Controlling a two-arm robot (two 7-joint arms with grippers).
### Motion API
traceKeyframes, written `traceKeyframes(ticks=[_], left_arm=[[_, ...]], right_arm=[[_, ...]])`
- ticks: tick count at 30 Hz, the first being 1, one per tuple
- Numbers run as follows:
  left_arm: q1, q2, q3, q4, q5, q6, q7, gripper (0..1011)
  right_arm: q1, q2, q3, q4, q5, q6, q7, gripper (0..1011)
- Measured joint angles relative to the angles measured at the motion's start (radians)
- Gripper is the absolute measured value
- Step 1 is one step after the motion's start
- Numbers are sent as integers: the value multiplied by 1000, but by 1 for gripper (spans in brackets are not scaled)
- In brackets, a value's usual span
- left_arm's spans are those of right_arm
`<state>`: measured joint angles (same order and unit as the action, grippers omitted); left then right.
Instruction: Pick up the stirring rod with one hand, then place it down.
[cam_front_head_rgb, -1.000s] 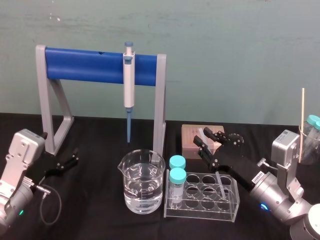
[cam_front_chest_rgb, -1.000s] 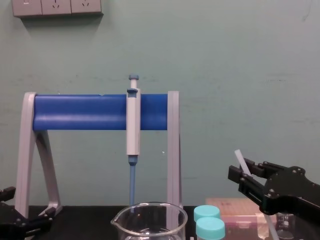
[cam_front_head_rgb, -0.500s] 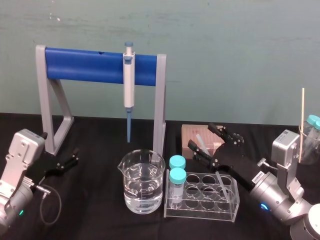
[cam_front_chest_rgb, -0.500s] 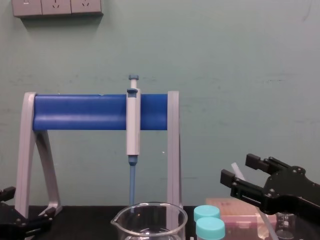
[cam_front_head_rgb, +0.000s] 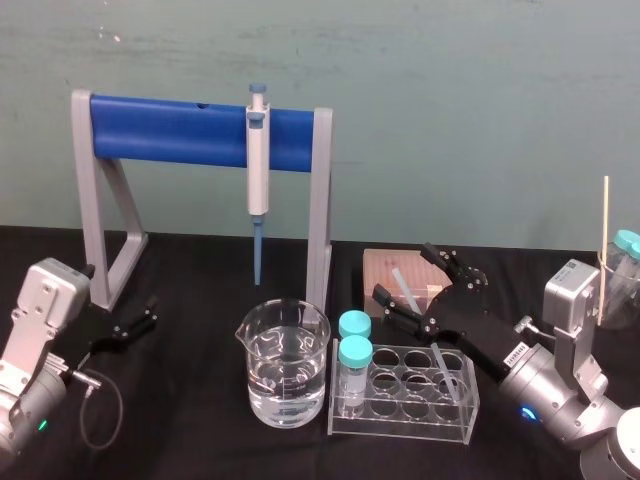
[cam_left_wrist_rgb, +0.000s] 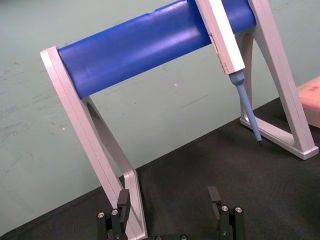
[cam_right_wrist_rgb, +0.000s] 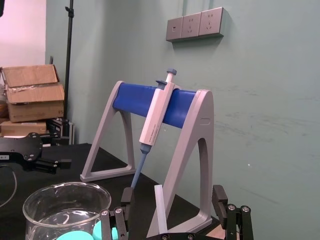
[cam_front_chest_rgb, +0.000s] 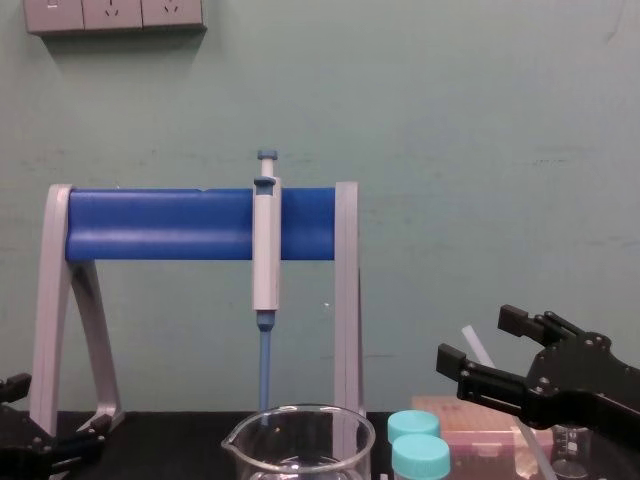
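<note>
The right gripper (cam_front_head_rgb: 404, 272) hangs over the back of the test-tube rack (cam_front_head_rgb: 400, 422), its jaws spread wide and nothing clasped. The stirring rod (cam_front_head_rgb: 441, 362) stands in a well toward the rack's right end. It leans back and to the rack's left, so its upper end rises into the gap between the open fingers. In the right wrist view the rod sits nearer one finger than the other and looks free of both.

The placing appears done, so the main risk lies in getting clear of the rod.
- **Snagging:** The rod's top is bracketed by the fingers. Pulling away sideways, or turning the wrist, could catch the rod and lever it out of its well.
- **Rolling away:** A thin, smooth rod tipped out like that would probably roll across the table.
- **Shifting the rack:** The rack looks light, so a snag could also drag it. The two capped vials (cam_front_head_rgb: 353, 355) at its left end and the water-filled beaker (cam_front_head_rgb: 285, 365) just left of it would then be knocked.
- **Slumping:** The rod leans rather than stands upright, so a nudge may let it slump further.

The left gripper (cam_front_head_rgb: 145, 318) rests well left of the rack, beyond the beaker, with its jaws apart and empty.
</note>
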<state>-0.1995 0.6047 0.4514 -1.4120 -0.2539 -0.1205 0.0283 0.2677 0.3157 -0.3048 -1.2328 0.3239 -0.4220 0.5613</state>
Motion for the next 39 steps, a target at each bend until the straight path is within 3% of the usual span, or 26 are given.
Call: traceKeyframes(ticks=[5,12,15,20,31,39], left_arm=[[0,0,0,0,0,0,0,1000],[0,0,0,0,0,0,0,1000],[0,0,0,0,0,0,0,1000],[0,0,0,0,0,0,0,1000],[0,0,0,0,0,0,0,1000],[0,0,0,0,0,0,0,1000]], right_arm=[[0,-1,0,-5,1,-4,0,1000],[0,-10,14,-39,-17,-84,-16,1000],[-6,-19,33,-64,-25,-131,-35,1000],[-26,-25,67,-102,-40,-141,-74,1000],[-119,-4,152,-184,-97,-43,-171,1000],[-179,10,181,-207,-127,34,-204,1000]])
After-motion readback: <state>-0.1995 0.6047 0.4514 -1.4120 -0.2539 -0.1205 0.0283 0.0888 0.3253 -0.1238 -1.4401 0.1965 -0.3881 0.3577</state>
